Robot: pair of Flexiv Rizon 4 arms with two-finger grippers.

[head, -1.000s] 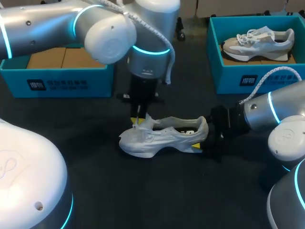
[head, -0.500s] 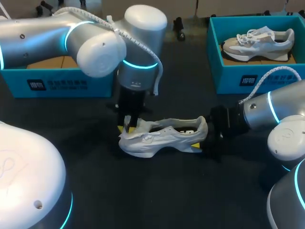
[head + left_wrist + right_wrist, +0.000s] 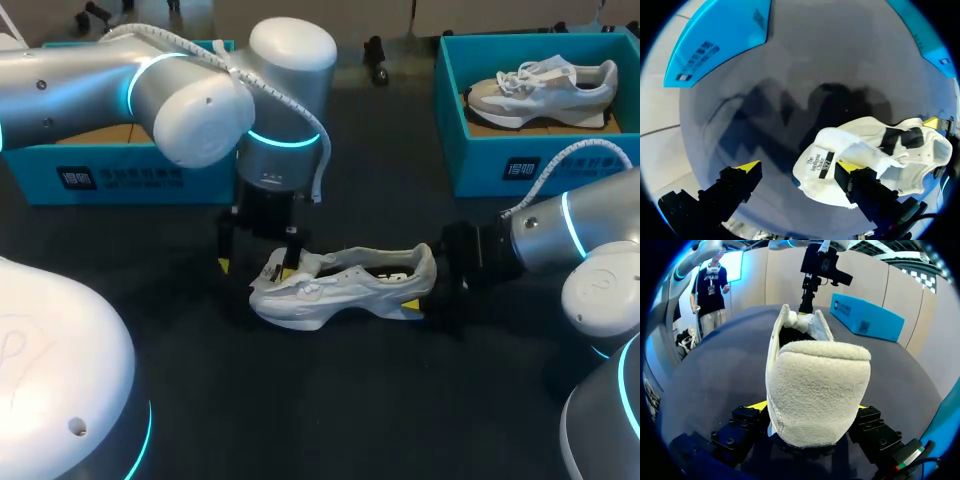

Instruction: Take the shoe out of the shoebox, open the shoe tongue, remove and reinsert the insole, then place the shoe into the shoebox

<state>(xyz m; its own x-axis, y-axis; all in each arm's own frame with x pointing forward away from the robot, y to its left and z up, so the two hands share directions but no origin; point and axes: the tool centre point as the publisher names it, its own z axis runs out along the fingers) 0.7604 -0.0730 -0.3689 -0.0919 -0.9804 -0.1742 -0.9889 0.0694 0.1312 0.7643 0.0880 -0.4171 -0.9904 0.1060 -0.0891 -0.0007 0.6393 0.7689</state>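
Head view: left tool (image 3: pixel 255 268), narrow before, now wide at shoe (image 3: pixel 340 290) toe; right tool (image 3: pixel 420 290) tight on heel.

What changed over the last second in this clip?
The left gripper shifted toward the toe of the white shoe and its fingers spread open, apparently letting go of the tongue. The white shoe stayed put, its heel clamped by the right gripper, which did not move.
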